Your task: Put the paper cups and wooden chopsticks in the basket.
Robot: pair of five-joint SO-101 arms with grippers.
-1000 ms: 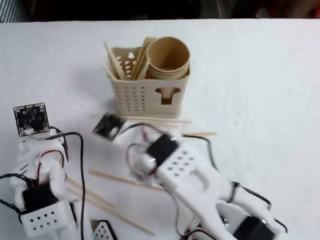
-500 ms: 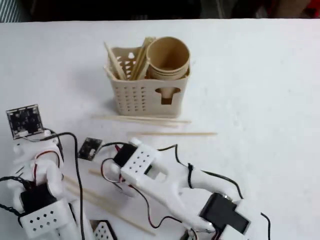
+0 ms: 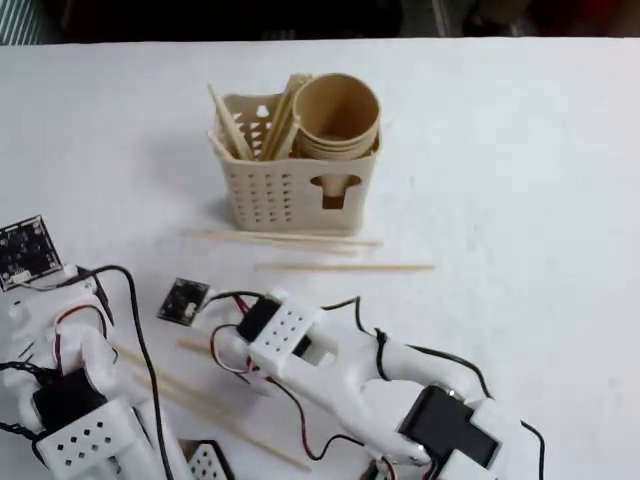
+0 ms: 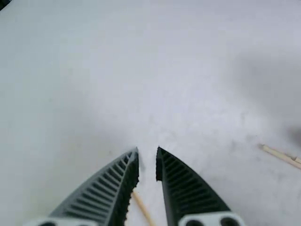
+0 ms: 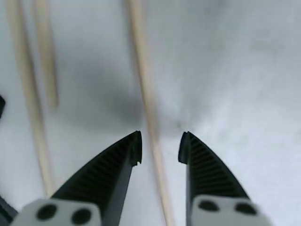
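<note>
The cream basket (image 3: 290, 195) stands at the table's far middle, holding stacked paper cups (image 3: 336, 112) and several wooden chopsticks (image 3: 272, 125). Loose chopsticks lie just in front of it (image 3: 345, 267). More loose chopsticks (image 3: 205, 405) lie near the front left, between the two arms. My right gripper (image 5: 160, 148) is open, low over the table, with one chopstick (image 5: 146, 89) running between its fingers; two others (image 5: 29, 99) lie beside it. My left gripper (image 4: 146, 155) is open by a narrow gap over bare table, a chopstick (image 4: 142, 211) lying under it.
The white right arm (image 3: 340, 360) stretches across the front middle with loose cables. The left arm (image 3: 70, 400) sits at the front left corner. Bare tabletop (image 3: 520, 200) spreads to the right of the basket.
The right arm swung left and toward the front, away from the basket, down over the front-left chopsticks. The left arm's wrist shifted left.
</note>
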